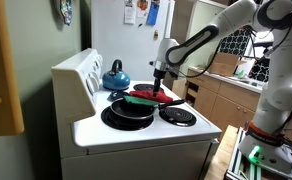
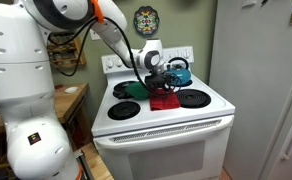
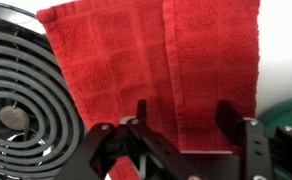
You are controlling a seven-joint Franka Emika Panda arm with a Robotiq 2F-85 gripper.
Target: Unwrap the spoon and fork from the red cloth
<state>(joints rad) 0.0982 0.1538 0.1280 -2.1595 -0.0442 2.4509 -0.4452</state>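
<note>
- Wrist view: my gripper (image 3: 183, 112) hangs spread open, holding nothing, over the red cloth (image 3: 146, 60).
- Cloth lies on the stovetop (image 3: 283, 60), beside the coil burner (image 3: 26, 90).
- Risk: I pinch both layers and drag the cloth instead of unfolding it.

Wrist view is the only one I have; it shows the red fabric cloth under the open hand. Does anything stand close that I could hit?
Observer: Yes. A round blue kettle stands at the back of the white stove, close behind the hand.
Operator: And beside the cloth?
Observer: A black frying pan sits on the stove next to the red fabric cloth, with something green at its rim.
</note>
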